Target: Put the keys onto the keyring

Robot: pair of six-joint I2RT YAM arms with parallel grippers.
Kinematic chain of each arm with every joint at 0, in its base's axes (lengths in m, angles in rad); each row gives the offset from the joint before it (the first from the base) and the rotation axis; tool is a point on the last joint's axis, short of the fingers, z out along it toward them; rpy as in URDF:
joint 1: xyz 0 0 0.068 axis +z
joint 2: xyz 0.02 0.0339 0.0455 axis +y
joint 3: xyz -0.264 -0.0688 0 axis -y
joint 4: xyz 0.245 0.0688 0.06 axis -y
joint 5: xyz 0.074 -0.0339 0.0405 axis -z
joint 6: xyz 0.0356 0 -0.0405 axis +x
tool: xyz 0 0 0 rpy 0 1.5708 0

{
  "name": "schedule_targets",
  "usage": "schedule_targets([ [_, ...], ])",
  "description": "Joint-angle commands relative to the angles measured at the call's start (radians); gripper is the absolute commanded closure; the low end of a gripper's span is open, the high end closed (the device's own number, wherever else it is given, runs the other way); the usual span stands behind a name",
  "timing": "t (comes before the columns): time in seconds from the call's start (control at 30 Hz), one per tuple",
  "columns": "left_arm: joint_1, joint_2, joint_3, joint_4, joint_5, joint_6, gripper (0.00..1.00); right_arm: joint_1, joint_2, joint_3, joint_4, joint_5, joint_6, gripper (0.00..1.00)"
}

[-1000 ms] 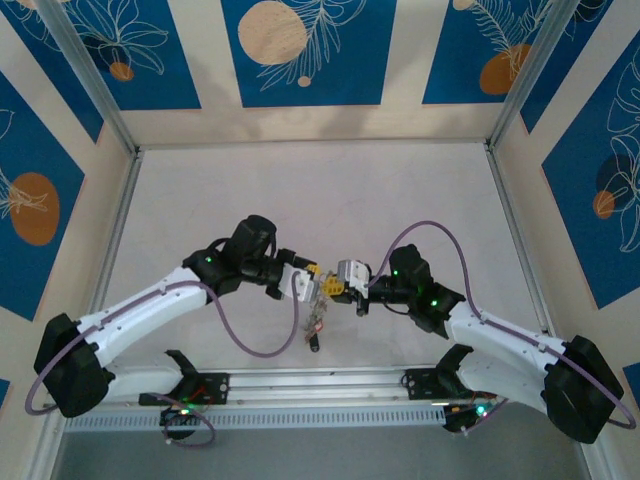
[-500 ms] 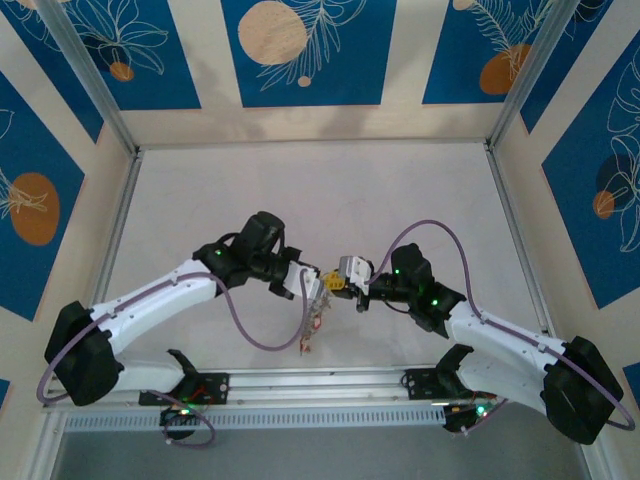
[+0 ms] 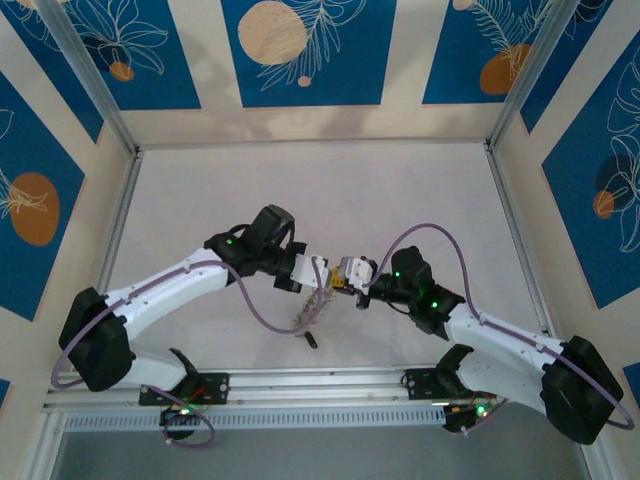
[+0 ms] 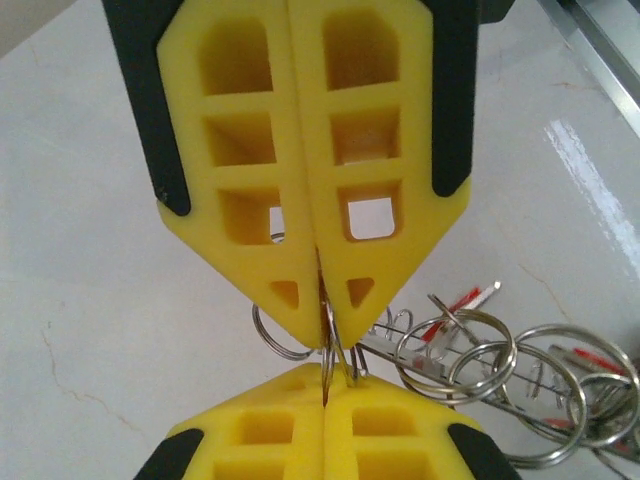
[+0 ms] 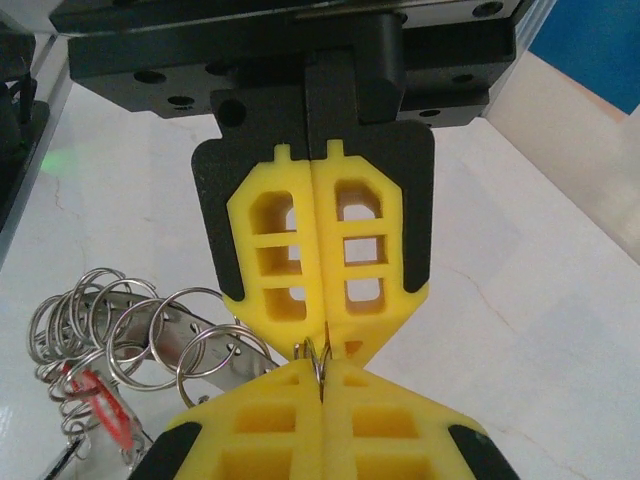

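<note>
Top external: over the white table (image 3: 300,190), the left gripper (image 3: 326,277) and right gripper (image 3: 341,279) meet tip to tip, each with jaws pressed together on one thin wire loop. The keyring (image 5: 200,345), a silvery cluster of coiled loops, trails from their tips, carrying a red-headed key (image 5: 100,405).

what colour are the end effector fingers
Yellow fingers with black backing; the left wrist view shows them best.

No legible text anywhere
</note>
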Motion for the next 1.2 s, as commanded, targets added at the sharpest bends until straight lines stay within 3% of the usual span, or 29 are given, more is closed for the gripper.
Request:
schedule_targets([
  [0.0, 0.027, -0.008, 0.014, -0.039, 0.003, -0.059, 1.00, 0.003, -0.031, -0.010, 0.099, 0.038, -0.034, 1.00],
  [0.33, 0.100, -0.042, 0.007, 0.013, 0.054, -0.220, 1.00, 0.004, -0.038, -0.043, 0.127, 0.034, -0.037, 1.00],
  [0.7, 0.148, -0.008, 0.025, 0.015, 0.199, -0.332, 1.00, 0.001, -0.007, -0.049, 0.198, 0.008, -0.040, 1.00],
  [0.77, 0.148, 0.000, 0.022, 0.034, 0.215, -0.355, 0.88, 0.000, 0.009, -0.045, 0.217, 0.001, -0.035, 1.00],
  [0.93, 0.149, -0.005, -0.002, 0.087, 0.206, -0.403, 0.74, -0.016, 0.043, -0.040, 0.269, -0.024, 0.005, 1.00],
  [1.17, 0.158, -0.073, -0.062, 0.090, 0.226, -0.342, 0.69, -0.054, 0.082, -0.030, 0.314, -0.075, 0.068, 1.00],
])
